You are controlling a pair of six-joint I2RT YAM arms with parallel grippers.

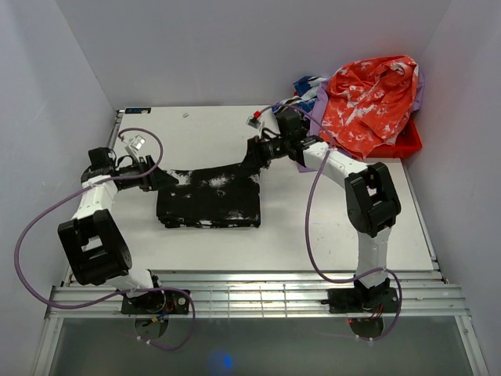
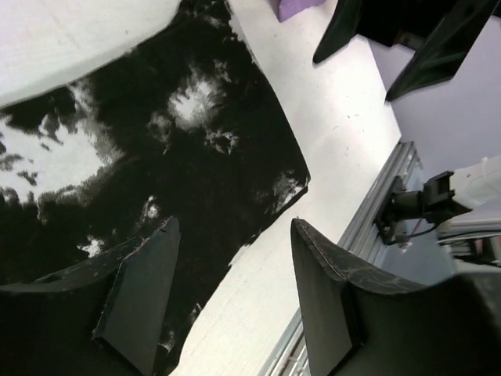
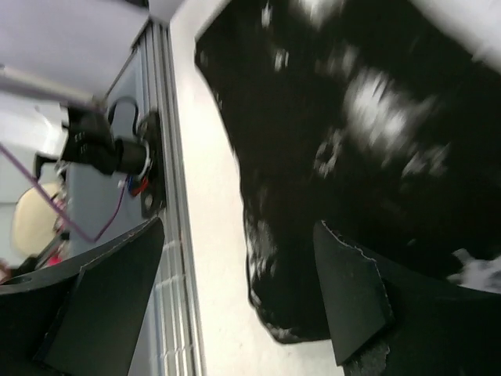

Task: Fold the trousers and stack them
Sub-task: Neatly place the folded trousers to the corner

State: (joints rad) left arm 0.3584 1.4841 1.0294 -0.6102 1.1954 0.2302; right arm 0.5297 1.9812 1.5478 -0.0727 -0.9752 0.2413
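Black trousers with white blotches (image 1: 210, 197) lie folded flat in the middle of the white table (image 1: 329, 235). My left gripper (image 1: 163, 180) is at their far left corner, open, with nothing between its fingers; the trousers (image 2: 180, 141) fill its wrist view past the fingertips (image 2: 156, 258). My right gripper (image 1: 252, 157) is at their far right corner, open and empty; the trousers (image 3: 352, 117) show in its wrist view beside the right finger (image 3: 352, 298).
A red tray (image 1: 403, 141) at the back right holds a pile of clothes topped by an orange and white garment (image 1: 368, 98). A slatted rail (image 1: 258, 294) runs along the near edge. White walls close in the table on three sides.
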